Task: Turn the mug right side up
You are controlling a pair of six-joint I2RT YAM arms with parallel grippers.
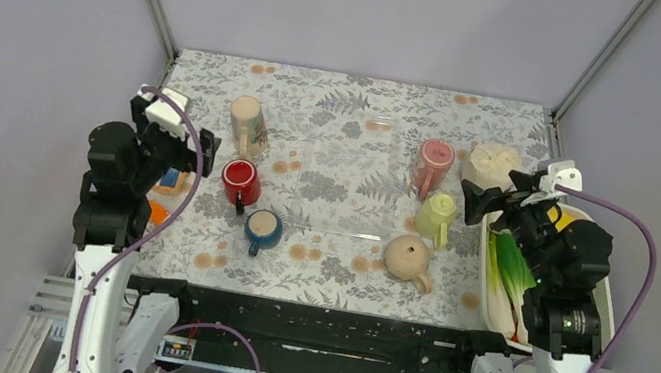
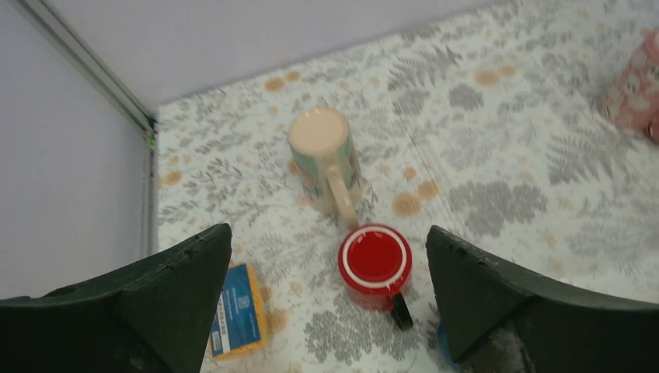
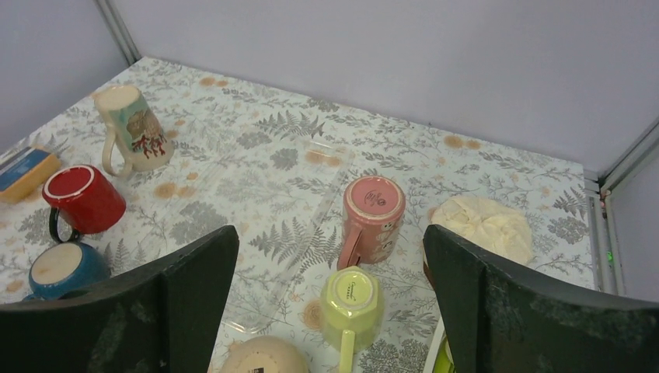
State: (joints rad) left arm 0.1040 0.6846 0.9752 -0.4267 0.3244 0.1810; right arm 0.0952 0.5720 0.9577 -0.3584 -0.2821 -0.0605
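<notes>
Mug (image 2: 374, 259), red: base up, axis vertical | left gripper (image 2: 328, 233), right gripper (image 3: 330, 231): spread wide

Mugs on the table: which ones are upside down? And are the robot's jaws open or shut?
tall cream mug, upside down
red mug, upside down
blue mug, upside down
pink mug, upside down
yellow-green mug, upside down
round beige mug, upside down
left gripper, jaws open, holding nothing
right gripper, jaws open, holding nothing
</notes>
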